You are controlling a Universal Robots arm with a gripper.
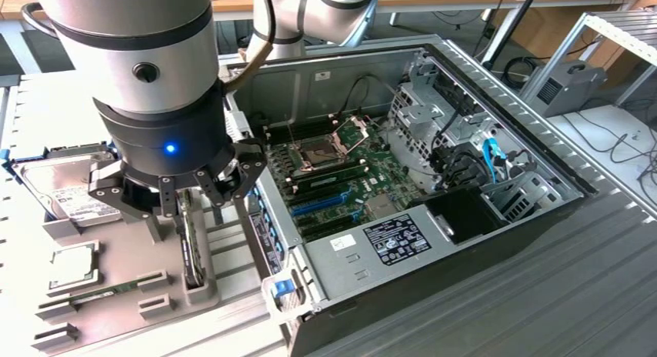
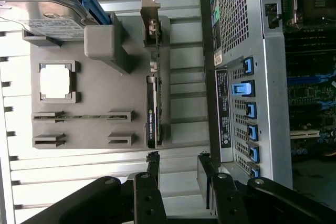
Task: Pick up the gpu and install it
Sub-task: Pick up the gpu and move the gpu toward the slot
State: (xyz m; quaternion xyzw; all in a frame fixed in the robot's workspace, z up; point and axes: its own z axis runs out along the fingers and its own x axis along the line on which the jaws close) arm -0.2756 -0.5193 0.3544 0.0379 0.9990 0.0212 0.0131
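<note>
pincer (image 1: 190, 211) (image 2: 177, 158): black, jaws wide, empty, hovering above the gpu
gpu (image 1: 191, 253) (image 2: 153, 114): thin green circuit card, on edge in grey holder tray (image 2: 94, 124), along its edge beside the open silver computer case (image 1: 451, 257)

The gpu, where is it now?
At the exterior view's left, the gpu stands on edge in the grey holder, below the hand, beside the case.

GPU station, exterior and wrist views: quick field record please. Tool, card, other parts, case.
tool: open, holding nothing, above the gray fixture
gpu: standing on edge in a fixture slot, not gripped, not installed
hard drive: on the fixture's far end from the tool
CPU: flat in its recess
memory stick: on edge in a narrow slot
PC case: beside the fixture, side open, motherboard exposed
</note>
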